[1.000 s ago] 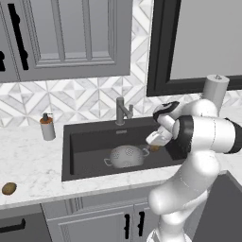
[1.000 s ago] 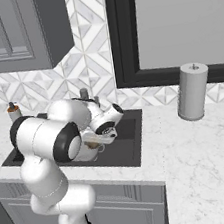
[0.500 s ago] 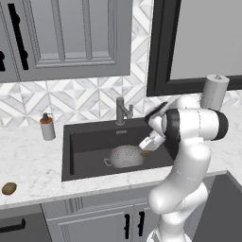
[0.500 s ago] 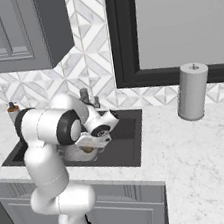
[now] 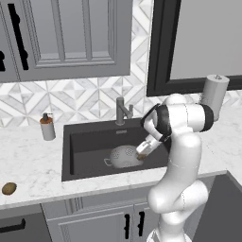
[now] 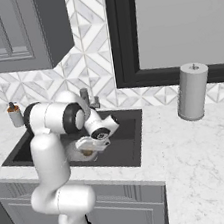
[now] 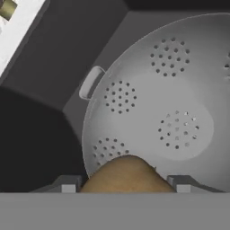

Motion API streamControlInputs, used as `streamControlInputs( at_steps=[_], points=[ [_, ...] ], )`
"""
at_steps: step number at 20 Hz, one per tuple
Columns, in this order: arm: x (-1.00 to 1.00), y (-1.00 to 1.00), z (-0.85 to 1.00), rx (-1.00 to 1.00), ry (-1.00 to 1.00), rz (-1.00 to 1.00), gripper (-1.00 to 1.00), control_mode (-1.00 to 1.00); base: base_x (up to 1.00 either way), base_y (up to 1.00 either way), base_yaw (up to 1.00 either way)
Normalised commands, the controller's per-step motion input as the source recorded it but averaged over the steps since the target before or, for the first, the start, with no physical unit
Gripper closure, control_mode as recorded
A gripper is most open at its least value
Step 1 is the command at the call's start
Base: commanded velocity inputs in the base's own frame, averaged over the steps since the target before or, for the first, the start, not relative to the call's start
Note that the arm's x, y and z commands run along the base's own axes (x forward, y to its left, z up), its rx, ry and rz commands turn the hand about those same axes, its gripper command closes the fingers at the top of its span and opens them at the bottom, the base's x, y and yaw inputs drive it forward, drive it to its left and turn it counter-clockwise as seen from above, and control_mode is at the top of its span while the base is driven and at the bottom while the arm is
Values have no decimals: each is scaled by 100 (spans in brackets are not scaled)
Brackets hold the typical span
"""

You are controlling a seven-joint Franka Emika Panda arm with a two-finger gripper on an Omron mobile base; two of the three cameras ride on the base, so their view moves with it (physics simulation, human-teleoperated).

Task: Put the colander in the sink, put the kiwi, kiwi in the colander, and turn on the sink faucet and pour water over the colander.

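colander (image 5: 125, 156) sits on the floor of the sink (image 5: 90, 142), toward the basin's right half and nearer its front wall than its back. seen from the hand camera, its pale pierced bowl (image 7: 179, 112) has clusters of small holes and one loop handle on the rim. the claw (image 5: 143, 150) hangs just above the colander's right rim, reaching down into the basin from the right side. its two fingers are part-way apart and closed on a kiwi (image 7: 126, 175), the brown fruit wedged between the grey fingertips (image 7: 67, 184) at the bottom of the hand view, over the near edge of the bowl (whether the fruit touches the metal cannot be told). from the right base view the claw (image 6: 91, 148) shows below the dark wrist, with a bit of brown under it.

the second kiwi (image 5: 9, 188) lies on the white marble tabletop (image 5: 33, 165) near its front left corner, well apart from the sink. the sink faucet (image 5: 122, 111) stands upright at the middle of the basin's back edge. a soap bottle (image 5: 47, 127) with an orange collar stands on the tabletop just left of the sink's back left corner. a paper towel roll (image 5: 214, 97) stands upright at the tabletop's back edge, to the right of the basin.
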Motion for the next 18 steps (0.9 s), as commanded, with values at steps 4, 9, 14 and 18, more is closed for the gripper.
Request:
streamControlInputs(
  at_steps=[4, 9, 14, 18],
  points=[
    [0, 22, -23, 3, 0, 0, 100, -100, 0, 0, 0],
    [10, 29, -18, 2, 0, 0, 100, -100, 0, 0, 0],
    [0, 30, -10, 0, 0, 0, -100, -100, 0, 0, 0],
    [-6, 7, 0, 0, 0, -2, -100, -100, 0, 0, 0]
  ],
)
